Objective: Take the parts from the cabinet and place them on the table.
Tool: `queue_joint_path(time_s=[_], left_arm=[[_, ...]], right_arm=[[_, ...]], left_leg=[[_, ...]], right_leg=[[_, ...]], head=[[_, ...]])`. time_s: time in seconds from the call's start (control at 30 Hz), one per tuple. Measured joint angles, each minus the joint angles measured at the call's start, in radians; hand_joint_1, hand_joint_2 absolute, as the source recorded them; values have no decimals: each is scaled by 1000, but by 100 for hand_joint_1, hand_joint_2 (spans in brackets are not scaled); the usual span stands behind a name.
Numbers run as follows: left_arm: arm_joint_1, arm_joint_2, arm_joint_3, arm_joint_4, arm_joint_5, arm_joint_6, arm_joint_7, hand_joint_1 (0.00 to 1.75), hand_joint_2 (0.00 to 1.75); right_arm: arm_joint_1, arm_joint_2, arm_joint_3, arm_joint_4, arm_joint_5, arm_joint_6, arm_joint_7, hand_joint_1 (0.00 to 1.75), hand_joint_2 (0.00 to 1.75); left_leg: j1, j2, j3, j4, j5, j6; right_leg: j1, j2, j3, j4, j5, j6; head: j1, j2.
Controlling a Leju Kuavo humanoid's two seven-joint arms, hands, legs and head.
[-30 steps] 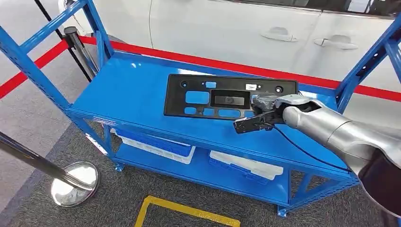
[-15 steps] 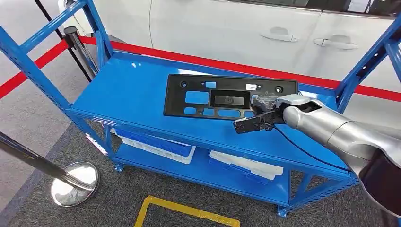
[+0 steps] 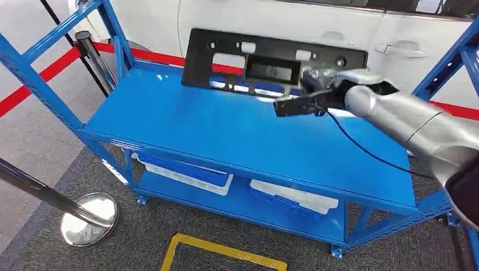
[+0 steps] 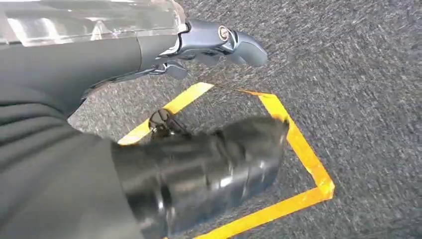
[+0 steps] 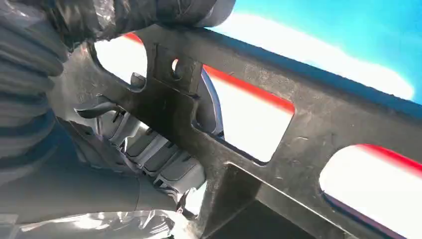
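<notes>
Your right hand (image 3: 330, 90) grips the black panel (image 3: 271, 59), its fingers (image 5: 164, 159) grasping it above the blue shelf (image 3: 237, 135). Left hand (image 4: 219, 42) hangs released over grey carpet (image 4: 358, 74); no writing reads

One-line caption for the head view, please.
Right robot hand holds a flat black plastic panel with rectangular cutouts raised above the blue metal shelf.

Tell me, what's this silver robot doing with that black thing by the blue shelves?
The robot's right hand grips one end of a long black plastic panel with cut-out windows and holds it tilted up in the air above the blue metal shelf rack's top shelf. Its left hand hangs empty over the grey carpet. White bins sit on the lower shelf.
</notes>
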Motion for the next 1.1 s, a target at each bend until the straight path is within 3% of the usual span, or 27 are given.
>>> queue_joint_path(time_s=[0.33,0.93,1.1], left_arm=[[1,-3,18,0,-26,5,0,0,175],[1,-7,37,0,-43,-17,-18,0,175],[1,-7,46,0,-53,-17,-23,0,175]], right_arm=[[-110,-45,-41,-93,-27,27,36,175,175],[-123,-96,-41,-124,-46,29,41,175,175],[-128,-106,-41,-140,-104,54,26,175,175]], left_leg=[[0,-1,-1,0,0,0],[0,-1,-1,0,0,0],[0,-1,-1,0,0,0]], right_leg=[[0,0,0,-2,0,0],[0,0,0,-2,0,0],[0,0,0,-2,0,0]], head=[[0,0],[0,0],[0,0]])
